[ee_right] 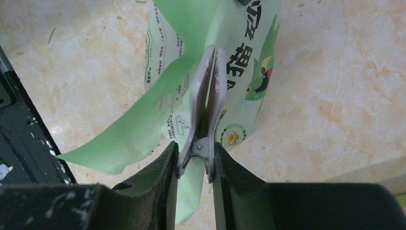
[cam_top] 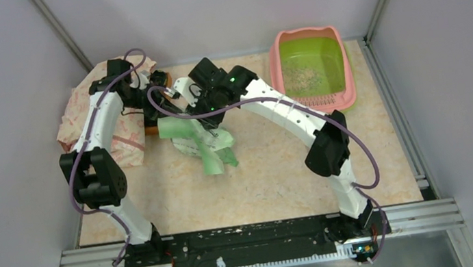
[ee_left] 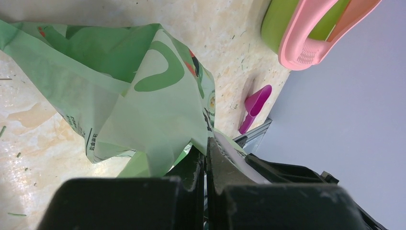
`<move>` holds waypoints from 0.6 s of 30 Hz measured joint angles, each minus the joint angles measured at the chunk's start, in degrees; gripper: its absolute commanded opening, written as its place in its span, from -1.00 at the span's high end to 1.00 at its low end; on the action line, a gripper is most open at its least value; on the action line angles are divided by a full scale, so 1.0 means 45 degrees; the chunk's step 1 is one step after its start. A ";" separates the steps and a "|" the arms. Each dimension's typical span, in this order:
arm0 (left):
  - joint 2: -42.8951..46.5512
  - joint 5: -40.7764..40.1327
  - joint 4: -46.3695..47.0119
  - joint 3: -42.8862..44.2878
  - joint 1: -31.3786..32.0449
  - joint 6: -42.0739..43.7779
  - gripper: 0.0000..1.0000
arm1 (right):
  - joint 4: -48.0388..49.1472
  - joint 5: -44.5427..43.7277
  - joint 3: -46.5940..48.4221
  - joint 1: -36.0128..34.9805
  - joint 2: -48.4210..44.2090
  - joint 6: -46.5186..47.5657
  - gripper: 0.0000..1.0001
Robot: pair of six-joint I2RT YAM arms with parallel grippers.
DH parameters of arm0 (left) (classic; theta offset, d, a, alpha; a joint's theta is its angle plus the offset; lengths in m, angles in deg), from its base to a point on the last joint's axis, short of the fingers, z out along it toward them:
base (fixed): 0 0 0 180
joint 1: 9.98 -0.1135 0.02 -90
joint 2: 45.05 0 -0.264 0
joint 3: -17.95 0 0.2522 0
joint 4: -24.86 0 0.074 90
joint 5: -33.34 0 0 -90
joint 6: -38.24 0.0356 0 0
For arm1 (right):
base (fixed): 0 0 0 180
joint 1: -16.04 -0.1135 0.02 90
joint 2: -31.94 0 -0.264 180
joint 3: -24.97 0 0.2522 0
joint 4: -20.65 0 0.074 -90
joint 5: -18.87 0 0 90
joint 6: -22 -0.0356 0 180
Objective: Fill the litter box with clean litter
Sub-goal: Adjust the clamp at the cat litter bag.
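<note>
The litter box (cam_top: 349,74), pink-rimmed with a lime-green basin, stands at the back right; a thin patch of pale clean litter (cam_top: 303,82) lies on its floor. A light green printed bag (cam_top: 204,141) hangs crumpled over the table's middle. My left gripper (ee_left: 207,143) is shut on an edge of the bag (ee_left: 124,96). My right gripper (ee_right: 196,155) is shut on the handles of small grey scissors with their blades at the bag (ee_right: 239,52). Seen from above, both grippers meet at the bag's top: left gripper (cam_top: 160,112), right gripper (cam_top: 209,118).
A pink patterned cloth (cam_top: 83,119) lies at the back left under the left arm, with something orange-brown (cam_top: 150,128) beside it. A purple scoop (ee_left: 255,104) lies on the table near the litter box (ee_left: 306,45). Grey walls close in three sides.
</note>
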 measured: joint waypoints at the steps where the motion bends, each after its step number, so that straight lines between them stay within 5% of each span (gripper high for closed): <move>1: 0.0000 0.0010 0.0005 0.0000 0.0019 -0.0005 1.00 | -0.0068 -0.0049 0.0000 -0.0005 0.0015 0.0000 1.00; 9: 0.0000 0.0092 -0.0083 0.0107 0.0049 -0.0039 1.00 | -0.0340 -0.0413 -0.0024 -0.0097 0.0063 -0.0015 1.00; 12: 0.0000 0.0097 -0.0097 0.0131 0.0049 -0.0034 1.00 | -0.0471 -0.0539 0.0146 -0.0136 0.0155 -0.0034 0.24; 18: 0.0000 0.0087 -0.0083 0.0170 0.0029 -0.0039 1.00 | 0.0024 -0.0612 -0.0680 -0.0141 0.0039 -0.0262 -0.11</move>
